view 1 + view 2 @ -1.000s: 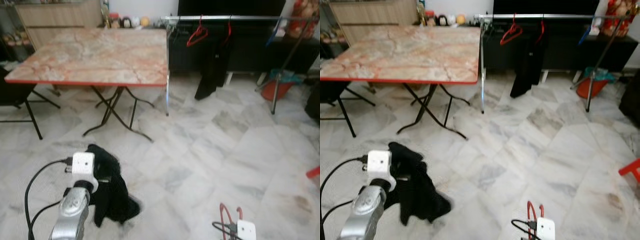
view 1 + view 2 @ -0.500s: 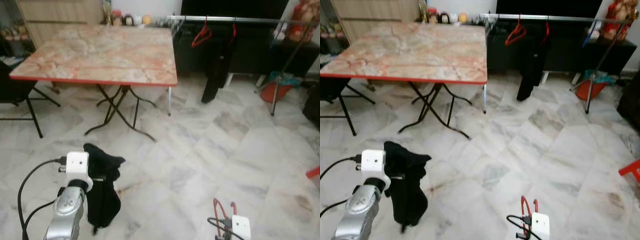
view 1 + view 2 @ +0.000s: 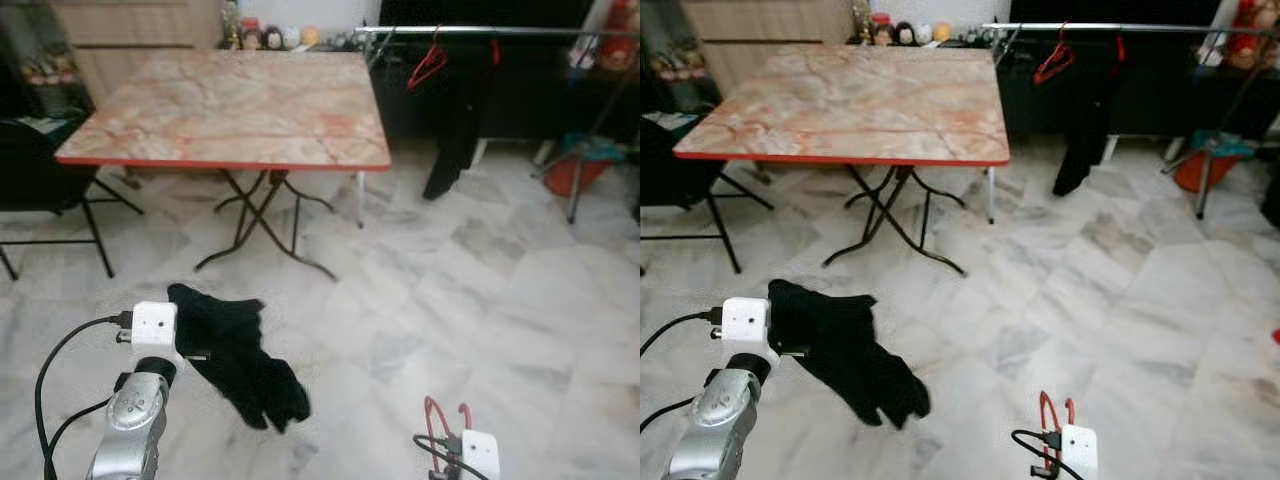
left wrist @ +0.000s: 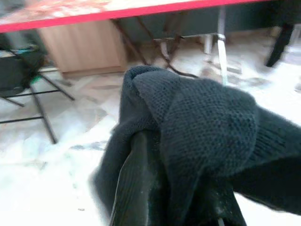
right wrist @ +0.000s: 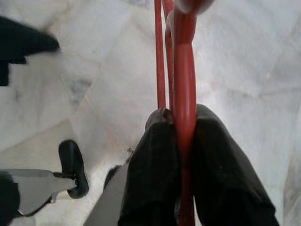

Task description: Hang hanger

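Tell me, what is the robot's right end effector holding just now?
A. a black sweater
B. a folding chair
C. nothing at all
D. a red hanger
D: in the right wrist view the two black fingers of the right end effector pinch the red hanger; the black garment is in the left end effector.

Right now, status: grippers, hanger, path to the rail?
Left gripper shut on black garment. Right gripper shut on red hanger. Clothes rail far ahead across bare floor; folding table stands left of the path.

Knitted black garment (image 4: 207, 127) (matt), glossy hanger (image 5: 184, 70)
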Motion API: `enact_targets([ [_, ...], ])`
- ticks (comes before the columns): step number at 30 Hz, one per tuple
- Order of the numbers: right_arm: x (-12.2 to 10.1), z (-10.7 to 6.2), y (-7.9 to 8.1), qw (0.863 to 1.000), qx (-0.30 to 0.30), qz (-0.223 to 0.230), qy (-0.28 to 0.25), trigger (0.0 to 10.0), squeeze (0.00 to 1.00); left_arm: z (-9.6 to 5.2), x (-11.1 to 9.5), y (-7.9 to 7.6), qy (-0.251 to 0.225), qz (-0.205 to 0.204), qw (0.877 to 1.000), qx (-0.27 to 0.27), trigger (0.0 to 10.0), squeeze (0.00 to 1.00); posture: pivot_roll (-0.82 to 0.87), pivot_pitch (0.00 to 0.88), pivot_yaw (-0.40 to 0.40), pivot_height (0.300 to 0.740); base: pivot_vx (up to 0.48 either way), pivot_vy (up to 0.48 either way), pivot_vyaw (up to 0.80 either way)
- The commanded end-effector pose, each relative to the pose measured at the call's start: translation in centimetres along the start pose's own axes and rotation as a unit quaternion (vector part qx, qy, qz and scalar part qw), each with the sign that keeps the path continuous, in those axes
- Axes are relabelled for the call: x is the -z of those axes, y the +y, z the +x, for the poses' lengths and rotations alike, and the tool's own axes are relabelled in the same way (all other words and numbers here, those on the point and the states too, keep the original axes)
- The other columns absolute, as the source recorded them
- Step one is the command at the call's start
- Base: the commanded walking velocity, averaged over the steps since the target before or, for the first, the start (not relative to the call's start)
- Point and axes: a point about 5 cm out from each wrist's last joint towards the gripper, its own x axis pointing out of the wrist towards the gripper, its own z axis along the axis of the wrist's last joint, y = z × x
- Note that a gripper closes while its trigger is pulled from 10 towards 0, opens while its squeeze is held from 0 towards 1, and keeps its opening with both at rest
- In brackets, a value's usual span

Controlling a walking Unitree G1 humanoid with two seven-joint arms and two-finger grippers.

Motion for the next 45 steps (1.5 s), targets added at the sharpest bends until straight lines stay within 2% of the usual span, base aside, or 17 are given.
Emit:
enact_targets([
  [1,-0.13,0.04,0.29,1.0,-0.003,0.006,-0.001,10.0,0.0,0.29,-1.01,0.27,-0.021,0.01,1.0,0.0,10.0,0.0,0.13,0.0,-0.008,0.74,0.0,0.319,0.0],
  [22,-0.17,0.06,0.38,1.0,-0.005,0.005,0.0,10.0,0.0,0.3,-1.16,0.26,-0.025,0.01,1.0,0.0,10.0,0.0,0.13,0.0,-0.01,0.74,0.0,0.32,0.0],
  [39,-0.34,0.09,0.61,1.0,-0.011,0.005,-0.003,10.0,0.0,0.63,-1.76,-0.24,-0.04,0.005,0.999,0.001,10.0,0.0,0.12,0.0,0.001,0.74,0.0,0.0,0.0],
  [45,-0.44,0.11,0.95,1.0,-0.014,0.015,-0.007,10.0,0.0,0.66,-1.78,-0.69,-0.04,0.003,0.999,0.016,10.0,0.0,0.11,0.0,0.019,0.74,0.0,0.0,0.0],
])
